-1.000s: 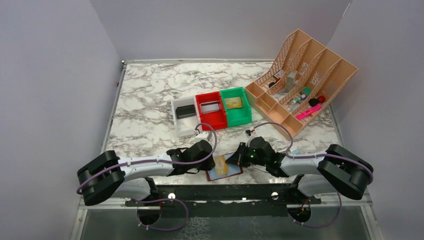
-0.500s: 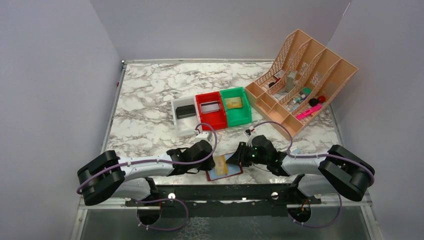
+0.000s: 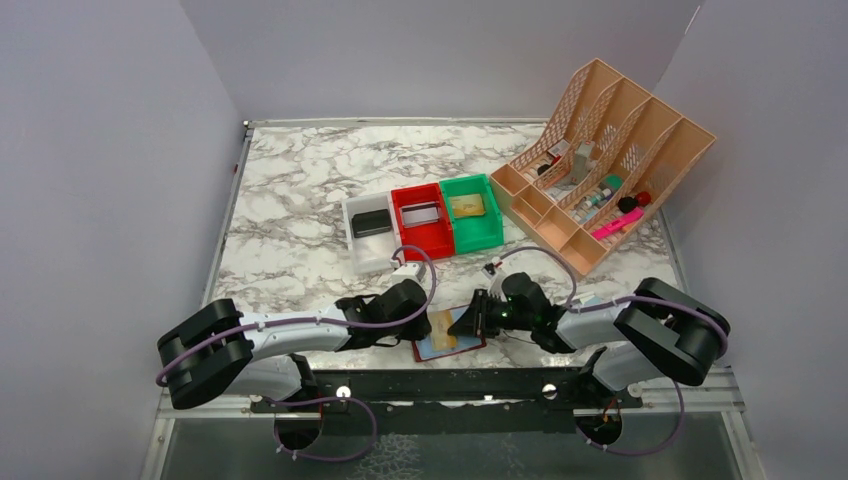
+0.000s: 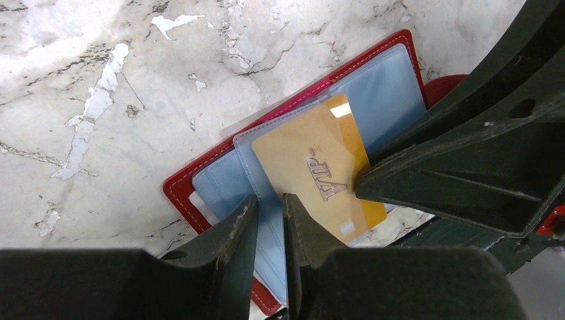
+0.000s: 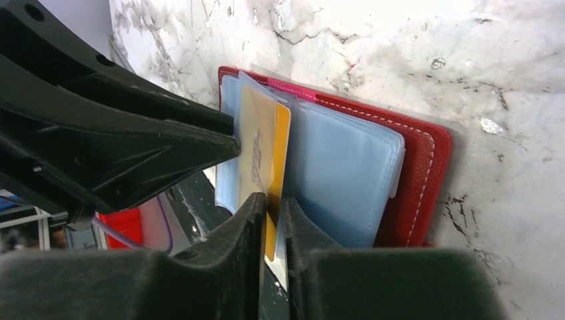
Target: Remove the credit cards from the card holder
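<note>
The dark-red card holder (image 3: 462,345) lies open at the table's near edge, its light-blue pockets facing up (image 4: 386,93) (image 5: 346,167). A gold card (image 3: 443,331) marked VIP sticks partway out of a pocket (image 4: 313,167) (image 5: 263,143). My right gripper (image 3: 468,324) (image 5: 273,200) is closing on the gold card's edge. My left gripper (image 3: 424,326) (image 4: 270,213) is closed to a narrow slit on the holder's blue pocket, on the opposite side. A black card (image 3: 371,223), a silver card (image 3: 422,213) and another gold card (image 3: 467,206) lie in the bins.
A white bin (image 3: 362,250), a red bin (image 3: 431,241) and a green bin (image 3: 484,233) stand in a row mid-table. A peach rack (image 3: 640,130) with small items stands at the back right. The black base rail (image 3: 440,385) runs just below the holder.
My right arm has shifted a little to the left, its gripper closer over the holder. The left arm and the holder have barely moved.
</note>
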You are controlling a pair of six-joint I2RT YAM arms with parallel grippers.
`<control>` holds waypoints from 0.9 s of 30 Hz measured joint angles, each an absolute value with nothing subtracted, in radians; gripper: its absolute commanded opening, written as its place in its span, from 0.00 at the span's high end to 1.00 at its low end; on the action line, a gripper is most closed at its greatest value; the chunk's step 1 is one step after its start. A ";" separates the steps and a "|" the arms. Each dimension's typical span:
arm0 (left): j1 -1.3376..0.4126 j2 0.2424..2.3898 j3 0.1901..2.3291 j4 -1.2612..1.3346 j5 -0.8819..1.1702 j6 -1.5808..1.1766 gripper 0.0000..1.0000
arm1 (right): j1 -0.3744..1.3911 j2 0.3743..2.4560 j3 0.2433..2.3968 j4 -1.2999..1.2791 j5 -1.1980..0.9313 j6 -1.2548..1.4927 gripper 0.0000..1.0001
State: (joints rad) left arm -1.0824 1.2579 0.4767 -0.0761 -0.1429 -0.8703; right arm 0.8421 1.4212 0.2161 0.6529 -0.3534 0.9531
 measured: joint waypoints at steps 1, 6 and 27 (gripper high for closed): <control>-1.082 1.258 0.477 -0.076 -0.143 -0.870 0.76 | 0.842 1.430 0.217 0.662 -0.360 0.953 0.89; -1.082 1.258 0.477 -0.076 -0.143 -0.870 0.76 | 0.842 1.445 0.218 0.687 -0.369 0.970 0.97; -1.087 1.250 0.476 -0.082 -0.146 -0.870 0.76 | 0.807 1.205 0.218 0.407 -0.258 0.895 0.98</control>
State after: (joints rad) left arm -1.0870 1.2499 0.4755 -0.0822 -0.1463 -0.8703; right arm 0.8070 1.2049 0.2176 0.4072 -0.2584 0.8951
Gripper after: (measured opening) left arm 0.240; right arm 0.026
